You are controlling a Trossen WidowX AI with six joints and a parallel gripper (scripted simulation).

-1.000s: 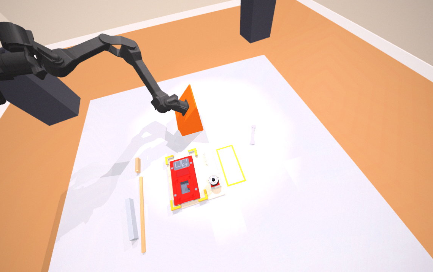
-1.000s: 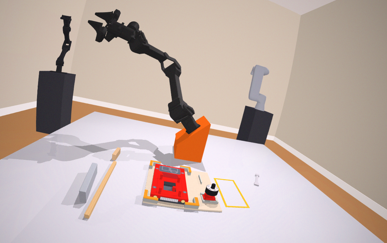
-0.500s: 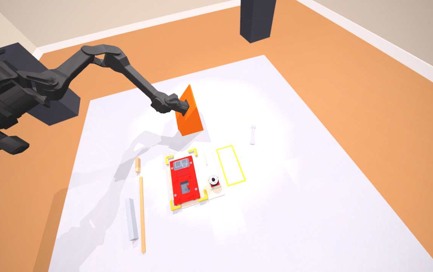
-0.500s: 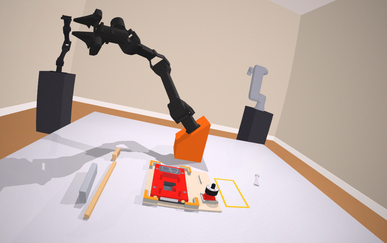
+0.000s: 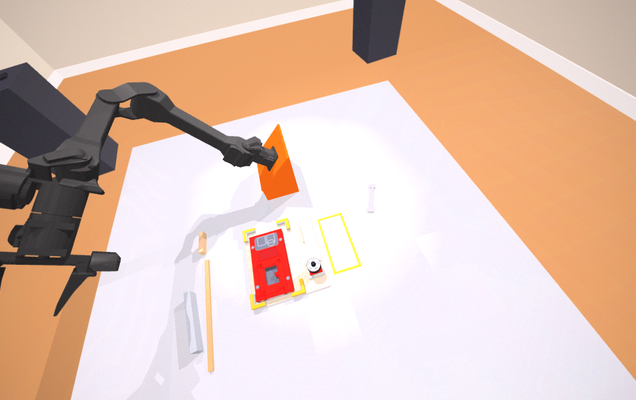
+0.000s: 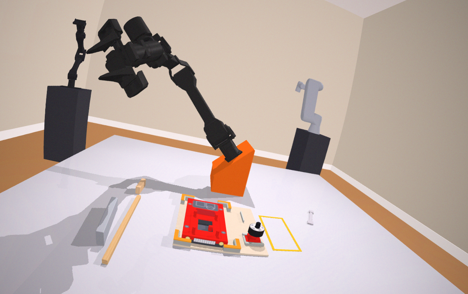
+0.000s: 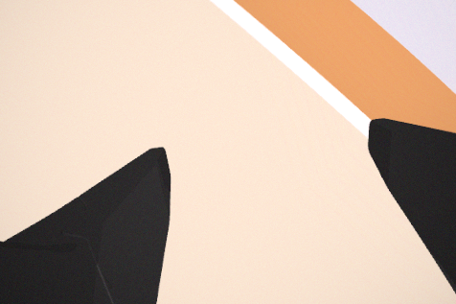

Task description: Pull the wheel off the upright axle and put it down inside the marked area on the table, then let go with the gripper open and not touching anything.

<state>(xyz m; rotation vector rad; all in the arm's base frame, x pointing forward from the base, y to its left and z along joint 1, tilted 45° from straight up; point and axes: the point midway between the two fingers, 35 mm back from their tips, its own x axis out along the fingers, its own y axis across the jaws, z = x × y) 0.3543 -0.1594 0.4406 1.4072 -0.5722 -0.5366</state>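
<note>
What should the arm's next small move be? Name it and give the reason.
Probably swing the gripper across and down toward the wheel. The wheel sits on its axle on the red mount beside the yellow marked area, which holds nothing, while the gripper hangs open and holding nothing, high off the table's left side, and the wrist view shows only wall, floor and a corner of the table.
</note>
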